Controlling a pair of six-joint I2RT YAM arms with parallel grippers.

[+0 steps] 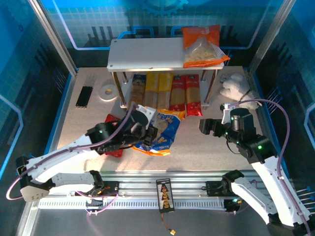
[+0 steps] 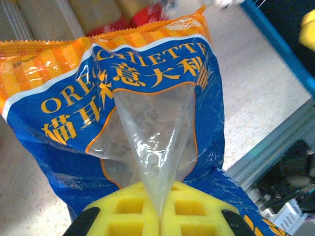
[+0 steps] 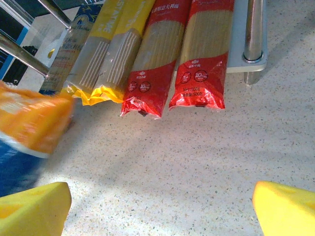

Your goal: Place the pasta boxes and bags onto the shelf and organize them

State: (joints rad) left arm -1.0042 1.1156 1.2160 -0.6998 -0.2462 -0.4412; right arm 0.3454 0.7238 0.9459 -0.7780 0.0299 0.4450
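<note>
Top external camera sits high above and behind the arm bases, looking down and forward across the whole table to the shelf at the far side. Left wrist camera is in very tight, peering over the left gripper at the frame's bottom edge, straight onto the blue bag. The top view catches that same bag mid-table. Right wrist camera rides low over the tabletop, right gripper at its bottom corners. It faces the shelf's lower tier, close on the red packs and yellow packs that the top view sees from above.
</note>
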